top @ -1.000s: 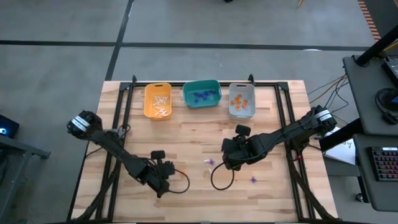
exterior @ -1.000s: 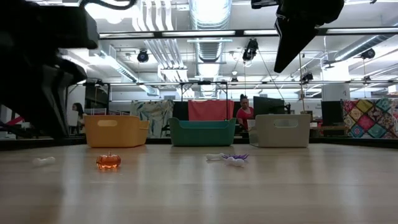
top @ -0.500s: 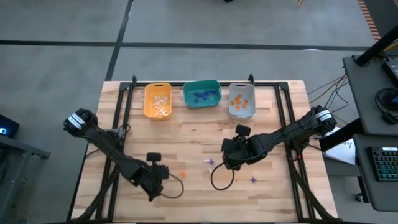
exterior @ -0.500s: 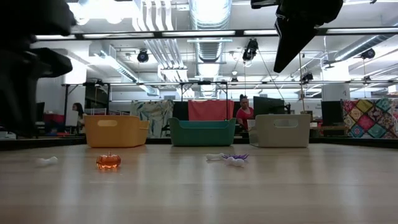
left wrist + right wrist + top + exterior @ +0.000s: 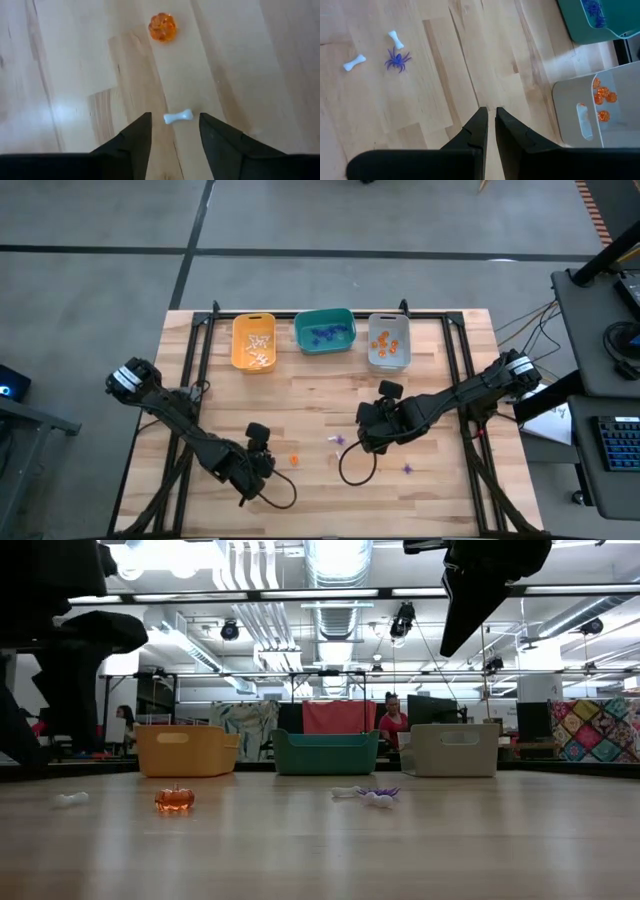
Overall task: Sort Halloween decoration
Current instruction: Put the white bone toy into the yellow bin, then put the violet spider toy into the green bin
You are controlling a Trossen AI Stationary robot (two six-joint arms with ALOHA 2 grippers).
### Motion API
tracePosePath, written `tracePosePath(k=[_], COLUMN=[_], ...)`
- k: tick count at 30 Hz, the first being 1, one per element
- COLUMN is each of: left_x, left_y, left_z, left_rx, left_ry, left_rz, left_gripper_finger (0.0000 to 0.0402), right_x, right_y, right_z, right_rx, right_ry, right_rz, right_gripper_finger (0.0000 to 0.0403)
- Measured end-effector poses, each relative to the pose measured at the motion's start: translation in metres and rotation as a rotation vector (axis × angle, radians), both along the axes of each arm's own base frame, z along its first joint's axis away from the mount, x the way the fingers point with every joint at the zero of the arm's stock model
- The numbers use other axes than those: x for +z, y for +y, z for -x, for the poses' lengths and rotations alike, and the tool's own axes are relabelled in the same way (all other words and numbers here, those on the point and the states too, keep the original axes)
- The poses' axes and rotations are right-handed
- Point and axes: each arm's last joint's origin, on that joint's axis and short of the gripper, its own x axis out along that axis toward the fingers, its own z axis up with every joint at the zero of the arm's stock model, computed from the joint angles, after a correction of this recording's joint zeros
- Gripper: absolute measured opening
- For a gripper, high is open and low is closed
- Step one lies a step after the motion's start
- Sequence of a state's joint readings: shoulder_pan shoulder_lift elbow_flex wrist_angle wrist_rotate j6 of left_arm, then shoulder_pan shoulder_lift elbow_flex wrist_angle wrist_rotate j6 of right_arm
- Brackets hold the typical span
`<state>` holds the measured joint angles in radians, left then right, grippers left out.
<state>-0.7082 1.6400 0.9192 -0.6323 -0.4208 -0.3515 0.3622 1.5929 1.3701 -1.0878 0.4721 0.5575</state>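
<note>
- The left claw [image 5: 171, 131] now stands spread, where a second ago it was pressed together low over the near-left worktop [image 5: 300, 410]; nothing sits between its fingers.
- A white bone trinket [image 5: 178, 116] lies on the wood just ahead of the gap between those fingers, with an orange pumpkin trinket [image 5: 162, 27] farther ahead. In the high view the pumpkin [image 5: 294, 459] shows just beside the left claw [image 5: 262, 461].
- My reading: the spreading is the set-up for a pick, most likely of the bone, so this piece is not yet sorted.
- The left arm reaches in from the left edge, folded low, its wrist tipped down at the worktop.
- The right claw [image 5: 489, 122] has its fingers pressed together and empty; it hangs over the middle of the worktop, and has not moved over the last second.
- Loose near it lie a purple spider [image 5: 396, 59] and two white bones [image 5: 395, 39].
- Along the far edge stand the yellow bin [image 5: 254, 342] with white pieces, the teal bin [image 5: 325, 330] with purple ones and the grey bin [image 5: 389, 341] with orange ones.
</note>
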Motion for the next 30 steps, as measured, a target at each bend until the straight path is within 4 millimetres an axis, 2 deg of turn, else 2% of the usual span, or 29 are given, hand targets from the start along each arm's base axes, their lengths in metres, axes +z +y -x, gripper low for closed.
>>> tracePosePath(k=[7, 16, 22, 30], left_x=[-0.012, -0.025, -0.027, -0.023], left_y=[0.006, 0.004, 0.004, 0.008], left_z=[-0.009, -0.012, -0.018, -0.016], left_rx=[-0.027, -0.058, -0.019, 0.065], left_ry=[0.040, 0.071, 0.048, 0.046], left_rz=[-0.049, -0.087, -0.033, -0.004], left_gripper_finger=[0.0131, 0.0128, 0.0128, 0.0114], right_x=[0.000, 0.000, 0.000, -0.001], right_y=[0.000, 0.000, 0.000, 0.000], right_z=[0.000, 0.001, 0.001, 0.001], right_rx=[0.000, 0.018, 0.018, 0.018], right_ry=[0.004, 0.016, 0.017, 0.019], right_rz=[0.001, 0.001, 0.001, 0.002], right_gripper_finger=[0.0027, 0.0027, 0.0027, 0.0027])
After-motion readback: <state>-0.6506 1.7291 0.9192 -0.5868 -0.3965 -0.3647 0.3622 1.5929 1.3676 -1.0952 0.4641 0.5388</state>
